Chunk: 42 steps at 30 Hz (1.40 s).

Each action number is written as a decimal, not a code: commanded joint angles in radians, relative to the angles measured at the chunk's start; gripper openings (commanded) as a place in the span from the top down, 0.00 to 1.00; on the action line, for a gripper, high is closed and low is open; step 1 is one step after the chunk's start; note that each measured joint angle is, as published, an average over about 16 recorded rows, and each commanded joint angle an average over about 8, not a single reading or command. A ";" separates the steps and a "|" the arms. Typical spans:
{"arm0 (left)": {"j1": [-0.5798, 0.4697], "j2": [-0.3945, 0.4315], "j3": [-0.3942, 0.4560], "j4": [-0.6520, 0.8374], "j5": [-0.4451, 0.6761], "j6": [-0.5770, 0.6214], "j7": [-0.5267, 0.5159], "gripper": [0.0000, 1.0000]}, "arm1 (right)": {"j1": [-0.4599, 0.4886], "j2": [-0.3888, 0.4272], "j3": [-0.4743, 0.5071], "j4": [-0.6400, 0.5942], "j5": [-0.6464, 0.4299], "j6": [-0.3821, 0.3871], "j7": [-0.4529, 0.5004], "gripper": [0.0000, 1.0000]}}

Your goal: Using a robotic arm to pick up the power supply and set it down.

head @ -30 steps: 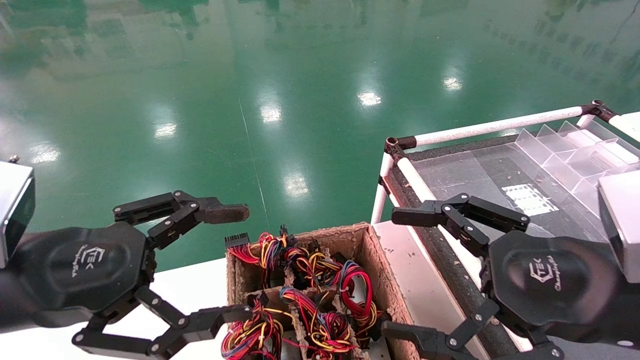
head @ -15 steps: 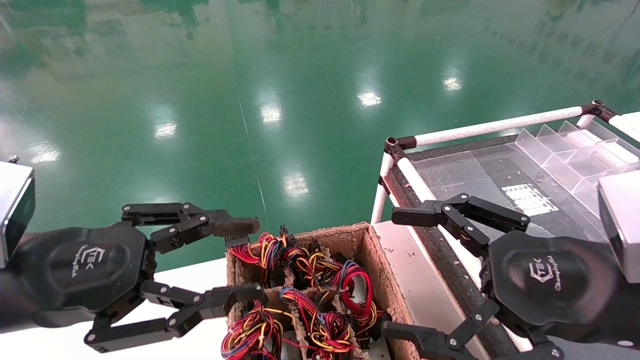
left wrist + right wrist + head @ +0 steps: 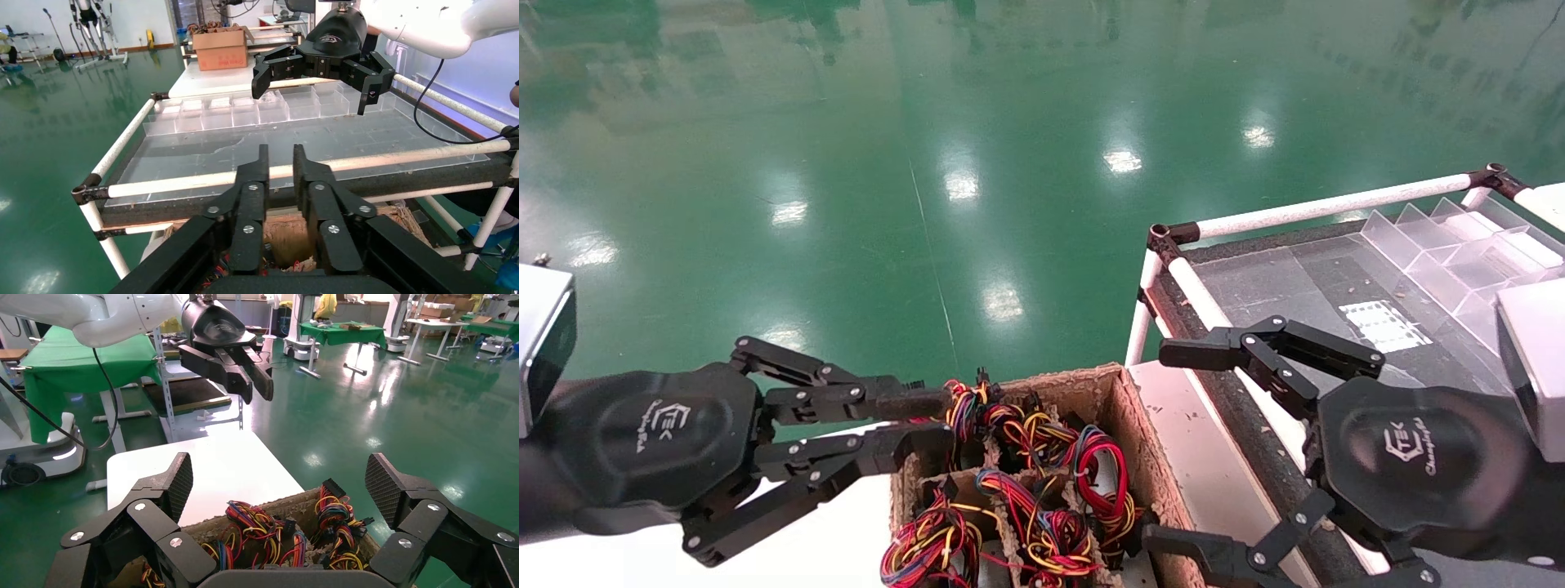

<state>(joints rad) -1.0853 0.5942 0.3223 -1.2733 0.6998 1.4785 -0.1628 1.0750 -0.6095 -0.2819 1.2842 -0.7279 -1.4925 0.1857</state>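
You had one mark repeated on both tools. The left gripper (image 3: 928, 425) carried a white logo on its black housing: a blocky emblem with a line of script lettering beneath, too small to read with certainty. The right gripper (image 3: 1173, 445) bore the same white emblem and script on its housing. In the left wrist view that housing showed a white logo again, illegible. The cardboard box (image 3: 1120, 408) carried no readable print.

Floor (image 3: 928, 163) was super glossy green, box (image 3: 1107, 388) was rough fibrous cardboard, dividers (image 3: 1442, 253) were clear plastic, gripper pads (image 3: 179, 485) looked textured rubbery black.
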 commanded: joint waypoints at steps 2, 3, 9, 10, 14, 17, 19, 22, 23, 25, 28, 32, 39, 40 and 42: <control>0.000 0.000 0.000 0.000 0.000 0.000 0.000 1.00 | 0.000 0.000 0.000 0.000 0.000 0.000 0.000 0.00; 0.000 0.000 0.000 0.000 0.000 0.000 0.000 1.00 | 0.000 0.000 0.000 0.000 0.000 0.000 0.000 0.00; 0.000 0.000 0.000 0.000 0.000 0.000 0.000 0.70 | 0.000 0.000 0.000 0.000 0.000 0.000 0.000 0.00; 0.000 0.000 0.000 0.000 0.000 0.000 0.000 0.57 | 0.000 0.000 0.000 0.000 0.000 0.000 0.000 0.00; 0.000 0.000 0.000 0.000 0.000 0.000 0.000 0.07 | 0.000 0.000 0.000 0.000 0.000 0.000 0.000 0.00; 0.000 0.000 0.000 0.000 0.000 0.000 0.000 0.00 | 0.000 0.000 0.000 0.000 0.000 0.000 0.000 0.00; 0.000 0.000 0.000 0.000 0.000 0.000 0.000 0.00 | 0.000 0.000 0.000 0.000 0.000 0.000 0.000 0.00; 0.000 0.000 0.000 0.000 0.000 0.000 0.000 0.00 | 0.000 0.000 0.000 0.000 0.000 0.000 0.000 0.00; 0.000 0.000 0.000 0.000 0.000 0.000 0.000 0.00 | 0.000 0.000 0.000 0.000 0.000 0.000 0.000 0.00; 0.000 0.000 0.000 0.000 0.000 0.000 0.000 0.00 | 0.000 0.000 0.000 -0.001 -0.002 0.000 0.001 0.00; 0.000 0.000 0.000 0.000 0.000 0.000 0.000 0.00 | 0.001 0.000 -0.003 -0.005 -0.010 0.004 0.001 0.00; 0.000 0.000 0.000 0.000 0.000 0.000 0.000 0.00 | 0.010 -0.004 -0.015 -0.018 -0.039 0.014 0.002 0.00; 0.000 0.000 0.000 0.000 0.000 0.000 0.000 0.00 | 0.058 -0.034 -0.074 -0.062 -0.153 0.022 0.022 0.00; 0.000 0.000 0.000 0.000 0.000 0.000 0.000 0.00 | 0.070 -0.043 -0.087 -0.072 -0.176 0.022 0.027 0.00; 0.000 0.000 0.000 0.000 0.000 0.000 0.000 0.00 | 0.095 -0.063 -0.114 -0.098 -0.223 0.019 0.033 0.00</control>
<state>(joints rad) -1.0856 0.5943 0.3228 -1.2728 0.6996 1.4786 -0.1624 1.1717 -0.6802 -0.3957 1.1656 -0.9449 -1.4801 0.2132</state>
